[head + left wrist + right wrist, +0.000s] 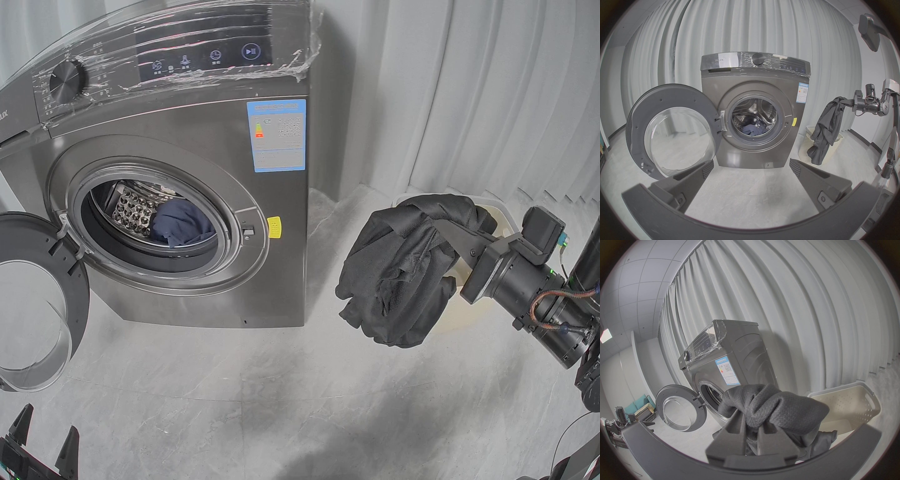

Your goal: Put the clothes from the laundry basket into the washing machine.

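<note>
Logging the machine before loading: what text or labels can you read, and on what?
Blue label, washing machine front: print too small to read.
Yellow sticker, also on the front: unreadable.
Control panel: icons only, captions blurred.
Nothing reads clearly enough to quote.

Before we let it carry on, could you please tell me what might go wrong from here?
The black garment hangs in a loose bunch from the right claw, gripped by one fold, so it could slip out in transit. Its dangling lower part might snag on the front of the washing machine or drape outside the drum.
</note>
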### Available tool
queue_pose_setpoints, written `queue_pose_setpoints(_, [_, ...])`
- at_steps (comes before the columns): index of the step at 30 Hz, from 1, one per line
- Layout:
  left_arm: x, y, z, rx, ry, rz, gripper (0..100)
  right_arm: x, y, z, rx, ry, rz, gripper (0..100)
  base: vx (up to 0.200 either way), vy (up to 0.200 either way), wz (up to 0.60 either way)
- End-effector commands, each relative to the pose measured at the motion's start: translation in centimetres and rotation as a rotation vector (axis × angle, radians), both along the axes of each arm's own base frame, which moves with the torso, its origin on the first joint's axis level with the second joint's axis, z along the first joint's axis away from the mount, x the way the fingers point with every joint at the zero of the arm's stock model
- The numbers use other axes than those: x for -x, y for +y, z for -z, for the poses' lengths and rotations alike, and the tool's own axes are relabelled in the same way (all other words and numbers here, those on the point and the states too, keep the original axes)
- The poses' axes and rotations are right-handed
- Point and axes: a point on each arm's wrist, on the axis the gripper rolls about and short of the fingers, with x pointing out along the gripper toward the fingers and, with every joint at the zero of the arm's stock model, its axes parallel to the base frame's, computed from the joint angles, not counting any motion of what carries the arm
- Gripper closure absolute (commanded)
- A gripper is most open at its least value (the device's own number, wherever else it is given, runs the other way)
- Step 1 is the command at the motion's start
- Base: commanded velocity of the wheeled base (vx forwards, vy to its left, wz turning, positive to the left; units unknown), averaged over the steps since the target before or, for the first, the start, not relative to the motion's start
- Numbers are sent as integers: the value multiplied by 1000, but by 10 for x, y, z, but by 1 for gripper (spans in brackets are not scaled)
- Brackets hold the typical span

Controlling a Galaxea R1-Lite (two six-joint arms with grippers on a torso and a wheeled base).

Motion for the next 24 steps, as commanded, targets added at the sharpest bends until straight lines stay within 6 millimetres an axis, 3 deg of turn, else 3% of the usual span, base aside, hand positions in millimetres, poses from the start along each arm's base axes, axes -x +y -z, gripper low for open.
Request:
queue_pose_setpoints(1, [0,0,5,1,6,-1,0,0,-1,-1,-3,-3,0,100,0,200,0])
queue_pose_setpoints(6, [0,0,5,1,6,-1,0,0,-1,-1,-4,-3,2,100,0,200,0])
queue_pose_setpoints(15, [0,0,5,2,7,-1,0,0,0,2,3,6,-4,100,0,0,0])
queue_pose_setpoints(24, [0,0,5,2,6,-1,0,0,0,2,3,6,-4,100,-200,0,0])
